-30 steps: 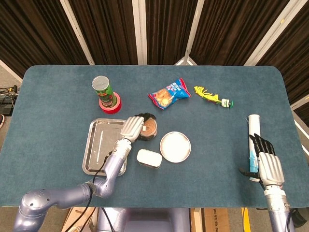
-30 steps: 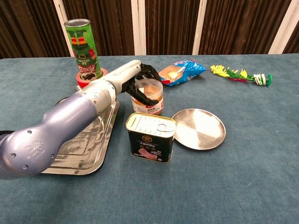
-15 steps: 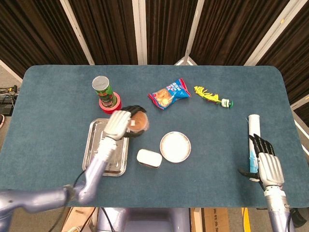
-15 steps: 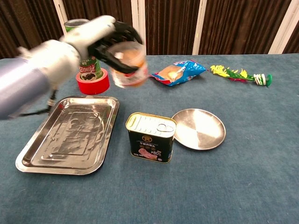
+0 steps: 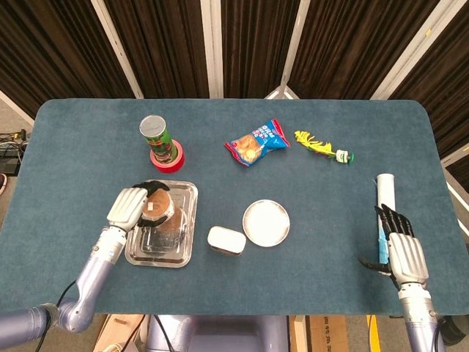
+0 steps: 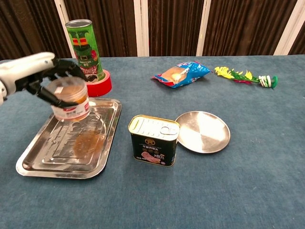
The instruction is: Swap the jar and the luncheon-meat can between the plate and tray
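- Left hand (image 6: pixel 43 76) grasps the clear plastic jar with brown contents and a white label (image 6: pixel 70 99), fingers wrapped round its upper part.
- Jar upright, long axis vertical, mouth up; it sits over the far-left part of the rectangular steel tray (image 6: pixel 33 164). Chest view shows a brown reflection of it on the tray floor; whether the base touches the tray cannot be told.
- Head view: the jar (image 5: pixel 163 218) shows from above, over the tray (image 5: pixel 187 253), partly covered by the left hand (image 5: pixel 129 207).
- Black luncheon-meat can with pull-tab lid (image 6: pixel 153 140) stands on the blue cloth table (image 6: pixel 267 181), between tray and round steel plate (image 6: pixel 202 131), just beside the plate's left rim. Lid faces up; its long side runs left to right, label facing the chest camera.
- Head view gives only the can's pale lid (image 5: pixel 226 240); the label and black sides show in the chest view alone.
- Right hand (image 5: pixel 399 253) shows only in the head view, at the table's right edge, fingers extended and apart, resting by a white and blue tube (image 5: pixel 385 202); whether it touches the tube cannot be told.
- Behind the tray: green cylindrical crisp canister (image 6: pixel 86 45) standing in a red tape roll (image 6: pixel 101 86).
- Far centre: blue snack bag (image 6: pixel 181 74); to its right a yellow and green feathery toy (image 6: pixel 243 76).
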`<state>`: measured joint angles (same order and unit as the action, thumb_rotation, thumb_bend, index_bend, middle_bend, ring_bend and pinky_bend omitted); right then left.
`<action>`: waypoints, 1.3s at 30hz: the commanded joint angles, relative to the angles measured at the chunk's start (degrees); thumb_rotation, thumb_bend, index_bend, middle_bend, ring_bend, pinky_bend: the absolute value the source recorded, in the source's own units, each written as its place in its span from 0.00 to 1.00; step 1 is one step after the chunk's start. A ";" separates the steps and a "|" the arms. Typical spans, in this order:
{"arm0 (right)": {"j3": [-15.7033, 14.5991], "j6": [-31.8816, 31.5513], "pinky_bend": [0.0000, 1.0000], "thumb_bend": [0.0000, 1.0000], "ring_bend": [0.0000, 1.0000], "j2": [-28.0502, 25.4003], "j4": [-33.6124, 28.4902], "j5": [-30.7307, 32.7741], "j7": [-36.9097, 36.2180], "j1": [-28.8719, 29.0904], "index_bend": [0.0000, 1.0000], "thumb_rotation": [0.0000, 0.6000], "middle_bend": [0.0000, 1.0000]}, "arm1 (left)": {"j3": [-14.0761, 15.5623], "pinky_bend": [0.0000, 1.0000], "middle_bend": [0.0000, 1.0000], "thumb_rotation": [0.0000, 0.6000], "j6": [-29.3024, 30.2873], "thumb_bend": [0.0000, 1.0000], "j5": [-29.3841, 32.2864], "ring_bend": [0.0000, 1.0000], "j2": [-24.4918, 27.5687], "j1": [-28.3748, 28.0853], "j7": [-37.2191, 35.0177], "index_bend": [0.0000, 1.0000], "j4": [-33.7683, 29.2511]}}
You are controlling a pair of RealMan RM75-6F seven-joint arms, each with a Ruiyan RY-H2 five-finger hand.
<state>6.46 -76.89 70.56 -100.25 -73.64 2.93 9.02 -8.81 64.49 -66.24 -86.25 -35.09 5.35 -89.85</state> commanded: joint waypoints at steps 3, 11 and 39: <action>-0.02 0.19 0.00 0.00 0.02 -0.05 -0.05 0.24 0.26 0.00 0.00 1.00 0.00 | 3.07 0.30 0.29 1.00 -3.05 0.46 -3.73 0.27 -2.66 0.96 -4.42 0.33 7.17; -0.26 0.59 0.00 0.00 0.00 -0.76 -0.22 0.34 1.07 0.03 0.00 1.00 0.00 | 3.57 0.07 0.00 1.00 -5.82 0.09 -2.86 0.00 -2.17 1.00 -3.25 0.15 6.73; 0.72 21.22 0.00 0.00 0.00 0.27 -19.36 -6.43 -0.61 15.82 0.00 1.00 0.00 | 9.40 0.09 0.00 1.00 34.54 0.13 -15.93 0.00 16.02 28.29 4.70 0.17 -8.71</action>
<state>4.34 -60.93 69.00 -115.52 -85.12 1.39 20.09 1.13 98.45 -82.18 -69.92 -7.45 9.43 -98.95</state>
